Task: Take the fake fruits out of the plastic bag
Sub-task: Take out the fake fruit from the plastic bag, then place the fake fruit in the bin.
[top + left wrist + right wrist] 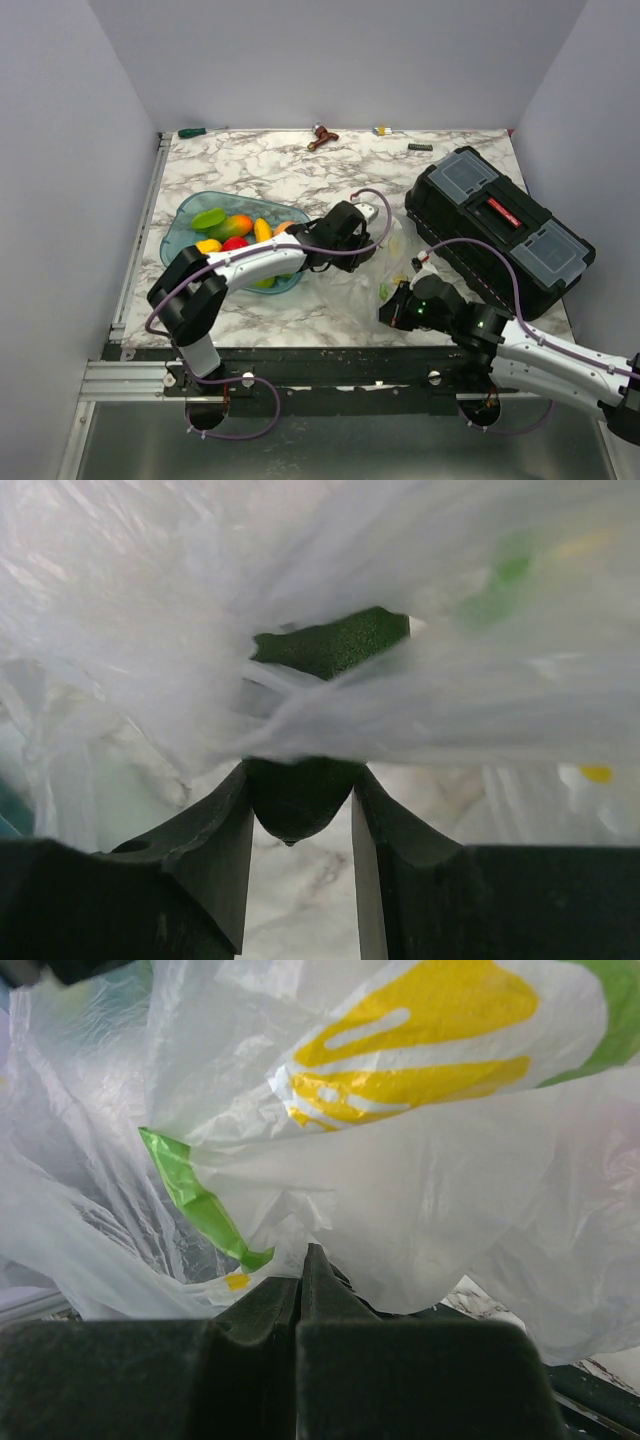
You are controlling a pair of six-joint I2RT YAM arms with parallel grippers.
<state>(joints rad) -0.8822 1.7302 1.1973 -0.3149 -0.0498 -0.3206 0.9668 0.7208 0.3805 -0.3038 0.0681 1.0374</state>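
The clear plastic bag lies crumpled between my two grippers, and its film fills the left wrist view and the right wrist view. My left gripper reaches into it. In the left wrist view the left gripper is shut on a dark green fake fruit, with bag film draped over the fruit's upper part. My right gripper is at the bag's near edge, and the right wrist view shows it shut on bag film. Several fake fruits lie in the teal tray.
A black toolbox stands at the right, close beside the bag. Small items lie along the far edge: a green-handled tool, a brown piece and a dark strip. Grey walls enclose the marble table.
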